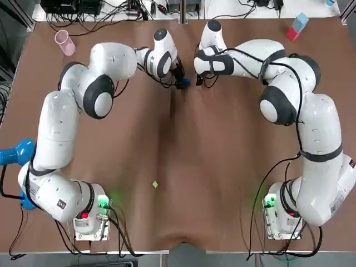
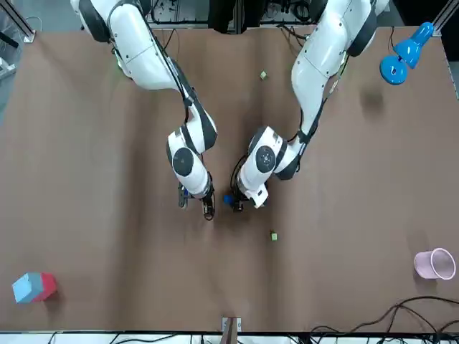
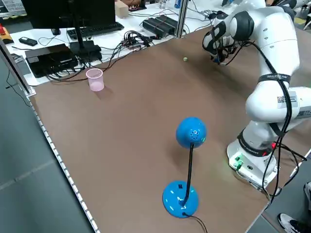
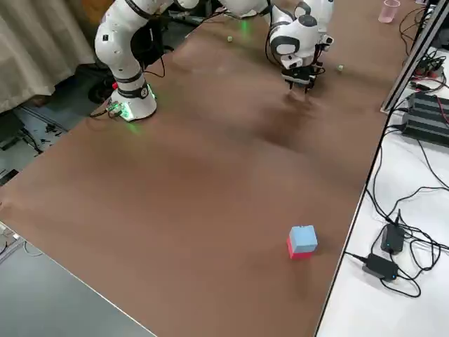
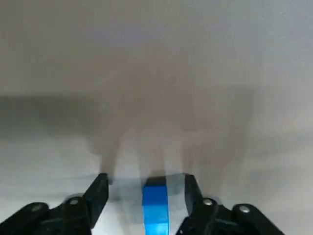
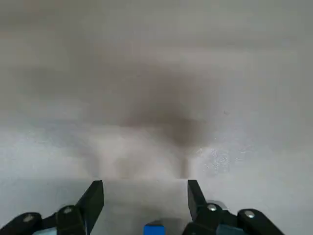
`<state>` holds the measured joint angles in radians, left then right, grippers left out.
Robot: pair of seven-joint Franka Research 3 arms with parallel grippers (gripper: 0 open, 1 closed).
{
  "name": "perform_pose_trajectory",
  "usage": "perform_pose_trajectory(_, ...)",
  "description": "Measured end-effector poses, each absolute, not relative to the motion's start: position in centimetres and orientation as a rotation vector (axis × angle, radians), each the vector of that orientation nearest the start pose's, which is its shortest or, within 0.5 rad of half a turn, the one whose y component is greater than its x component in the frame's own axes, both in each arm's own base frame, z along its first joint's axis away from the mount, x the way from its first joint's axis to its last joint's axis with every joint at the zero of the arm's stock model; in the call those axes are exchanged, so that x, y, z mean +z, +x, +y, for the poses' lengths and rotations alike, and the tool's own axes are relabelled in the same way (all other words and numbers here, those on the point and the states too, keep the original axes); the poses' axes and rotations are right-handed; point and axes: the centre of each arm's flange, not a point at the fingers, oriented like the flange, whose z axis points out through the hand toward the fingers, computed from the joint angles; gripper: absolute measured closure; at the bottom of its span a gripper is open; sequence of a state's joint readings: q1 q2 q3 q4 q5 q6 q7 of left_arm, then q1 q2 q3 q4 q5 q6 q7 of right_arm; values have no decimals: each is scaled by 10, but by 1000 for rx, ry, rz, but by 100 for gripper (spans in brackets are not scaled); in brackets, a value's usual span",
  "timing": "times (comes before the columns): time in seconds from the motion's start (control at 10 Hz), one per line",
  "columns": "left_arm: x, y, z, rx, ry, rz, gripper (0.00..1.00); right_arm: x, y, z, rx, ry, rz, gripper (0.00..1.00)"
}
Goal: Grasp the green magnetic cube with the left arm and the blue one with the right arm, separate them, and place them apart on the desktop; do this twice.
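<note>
Brown tabletop (image 1: 178,144) underneath, straddling blue cube (image 5: 155,205) with left tool (image 5: 145,177) spread apart, hovering right tool (image 6: 145,183) beside it, apart too.

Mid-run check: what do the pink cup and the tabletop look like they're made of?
Pink cup: probably thin plastic with a smooth, slightly glossy finish. Its wall is pale and looks semi-translucent, with a thin even rim.
Tabletop: a brown covering, perhaps a paper sheet. It shows a soft sheen, and soft creases run down the middle.
</note>
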<state>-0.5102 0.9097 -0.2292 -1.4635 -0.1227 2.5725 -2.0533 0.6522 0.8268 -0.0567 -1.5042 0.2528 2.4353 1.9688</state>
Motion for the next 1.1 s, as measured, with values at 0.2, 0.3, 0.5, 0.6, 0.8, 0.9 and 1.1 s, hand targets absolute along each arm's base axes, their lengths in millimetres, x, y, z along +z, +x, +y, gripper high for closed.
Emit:
perform_pose_trajectory(0.2, 168, 568, -469, 350, -2452, -2331, 37, 185, 594, 412, 146, -2155, 2083, 22)
perform_pose_trajectory(0.3, 169, 568, -470, 350, -2453, -2332, 39, 185, 594, 412, 146, -2155, 2083, 22)
perform_pose_trajectory(0.5, 169, 568, -470, 351, -2455, -2333, 43, 185, 594, 412, 146, -2156, 2083, 22)
perform_pose_trajectory(0.6, 169, 568, -471, 351, -2457, -2331, 44, 185, 593, 412, 146, -2156, 2082, 22)
perform_pose_trajectory(0.8, 170, 565, -474, 352, -2462, -2325, 50, 185, 593, 412, 147, -2156, 2082, 22)
perform_pose_trajectory(0.9, 170, 565, -475, 352, -2465, -2324, 51, 186, 593, 413, 147, -2156, 2080, 22)
perform_pose_trajectory(1.1, 170, 565, -476, 353, -2466, -2323, 55, 187, 592, 415, 148, -2159, 2076, 22)
